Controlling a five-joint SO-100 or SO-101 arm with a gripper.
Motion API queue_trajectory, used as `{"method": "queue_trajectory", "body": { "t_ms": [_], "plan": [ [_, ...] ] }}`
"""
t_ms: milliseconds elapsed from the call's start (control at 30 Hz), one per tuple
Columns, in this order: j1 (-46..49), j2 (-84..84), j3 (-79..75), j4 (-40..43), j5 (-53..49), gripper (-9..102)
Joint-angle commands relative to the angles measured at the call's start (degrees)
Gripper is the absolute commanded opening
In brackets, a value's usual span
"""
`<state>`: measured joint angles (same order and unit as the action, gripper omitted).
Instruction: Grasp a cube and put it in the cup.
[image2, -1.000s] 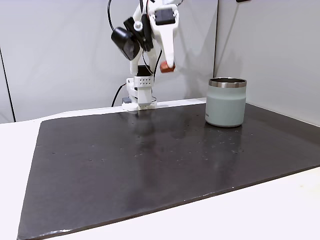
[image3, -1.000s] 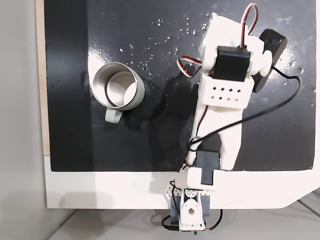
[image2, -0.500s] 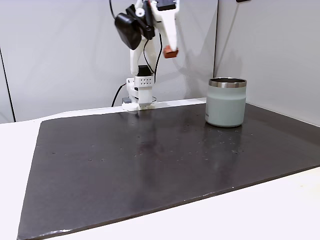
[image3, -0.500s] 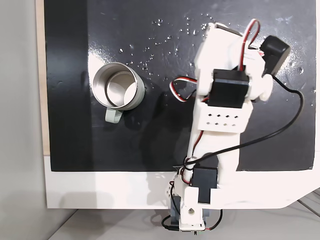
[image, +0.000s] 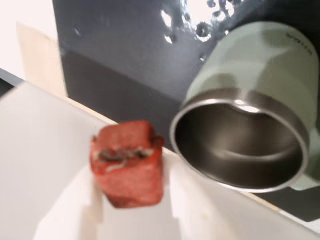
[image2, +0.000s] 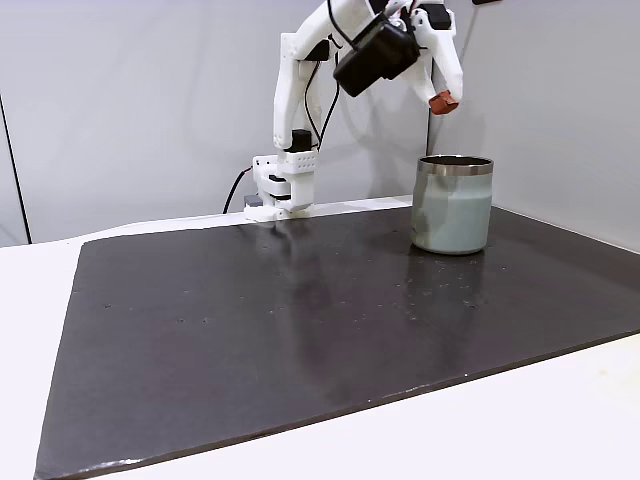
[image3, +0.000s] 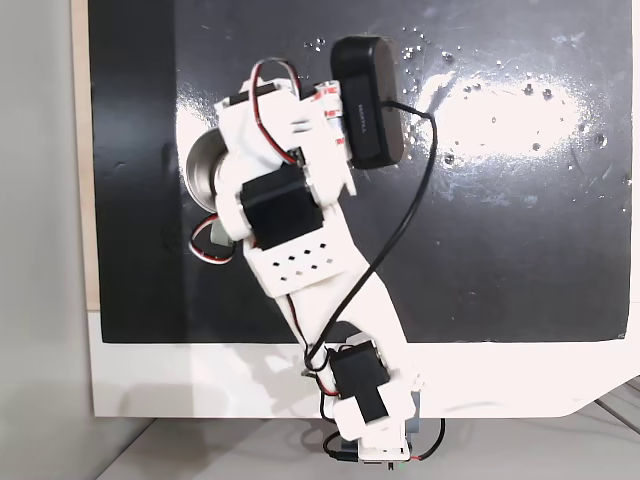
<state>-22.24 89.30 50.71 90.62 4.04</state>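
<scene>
Between closed jaws, pinched tight: the cube, carried by the gripper from high over mid-table a second ago to high above the cup, just inside its near rim. Transport nearly done; lowering and release judged next.

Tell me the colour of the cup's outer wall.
Pale sage green cup, clearest in the wrist view.

A white worktop carries a glossy black mat that mirrors bright light. Plain grey wall panels stand behind.
</scene>
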Motion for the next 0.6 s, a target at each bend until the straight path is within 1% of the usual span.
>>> {"method": "queue_trajectory", "body": {
  "t_ms": [0, 267, 433, 567],
  "plan": [
    [-4.8, 0.4, 0.5, -1.1, -2.5, 0],
    [-11.3, -3.9, 1.9, 1.1, -6.4, 0],
    [-13.3, -5.0, 3.2, 3.3, -7.8, 0],
    [-13.7, -3.8, 5.8, 3.5, -8.1, 0]
  ]
}}
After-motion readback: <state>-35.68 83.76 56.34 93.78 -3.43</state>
